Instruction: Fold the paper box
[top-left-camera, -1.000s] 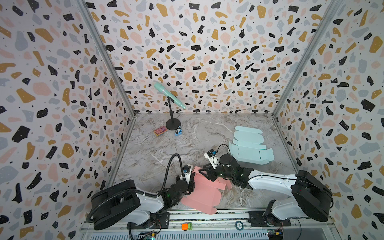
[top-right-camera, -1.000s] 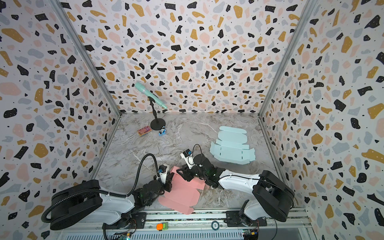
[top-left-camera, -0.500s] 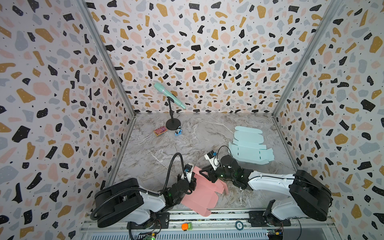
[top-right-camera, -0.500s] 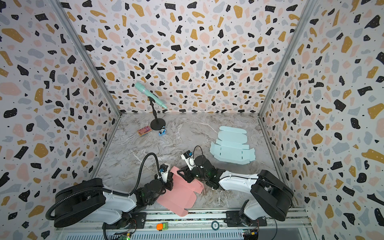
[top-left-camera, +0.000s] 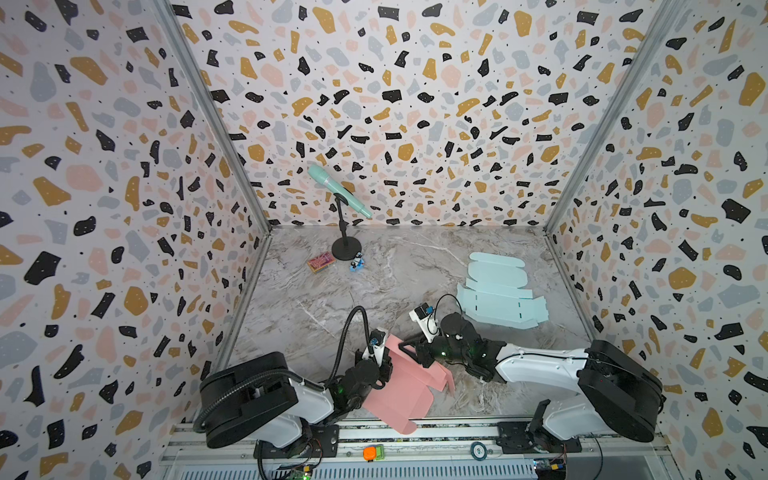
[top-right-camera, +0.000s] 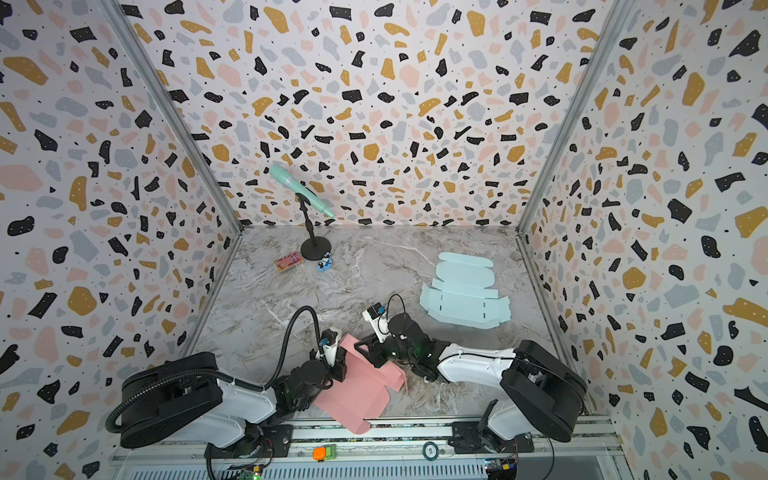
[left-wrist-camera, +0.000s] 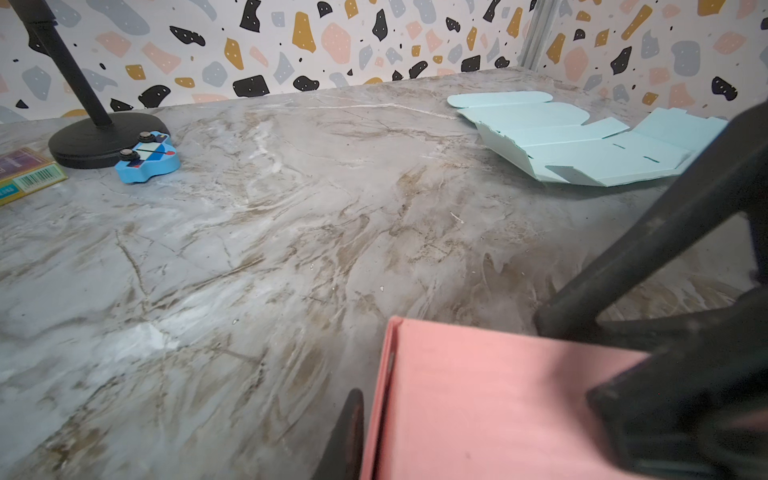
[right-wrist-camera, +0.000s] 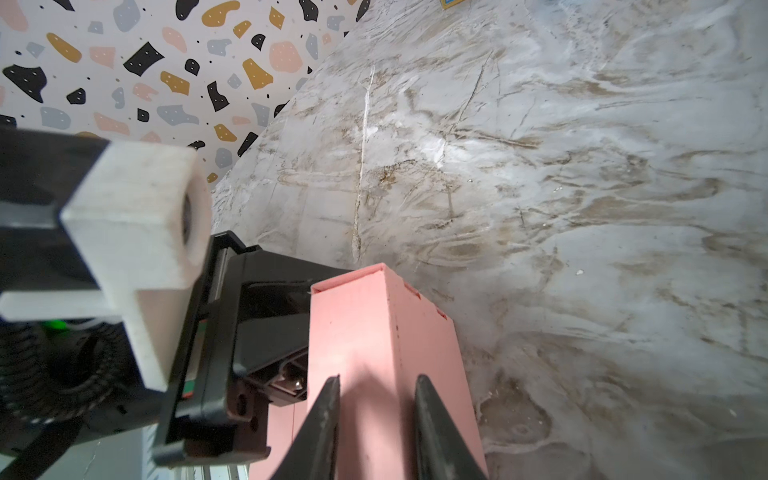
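The pink paper box (top-left-camera: 405, 382) (top-right-camera: 357, 386) lies partly folded at the table's front middle, one long wall raised and doubled over. My left gripper (top-left-camera: 384, 361) (top-right-camera: 340, 361) is shut on its left wall. In the left wrist view one finger (left-wrist-camera: 349, 432) presses the outside of that pink wall (left-wrist-camera: 478, 407), and the other finger is hidden behind it. My right gripper (top-left-camera: 415, 351) (right-wrist-camera: 376, 384) comes in from the right over the far end of the raised wall (right-wrist-camera: 353, 332). Its jaws stand a little apart on either side of the wall's top edge.
A flat light-blue box blank (top-left-camera: 498, 299) (left-wrist-camera: 582, 145) lies at the right rear. A teal microphone on a black stand (top-left-camera: 347, 249), a small printed card box (top-left-camera: 321, 262) and a blue toy (top-left-camera: 357, 264) sit at the back left. The metal rail (top-left-camera: 415, 440) runs along the front.
The pink box has swung slightly toward the front left with my left gripper. My right gripper's jaws have narrowed over the raised wall.
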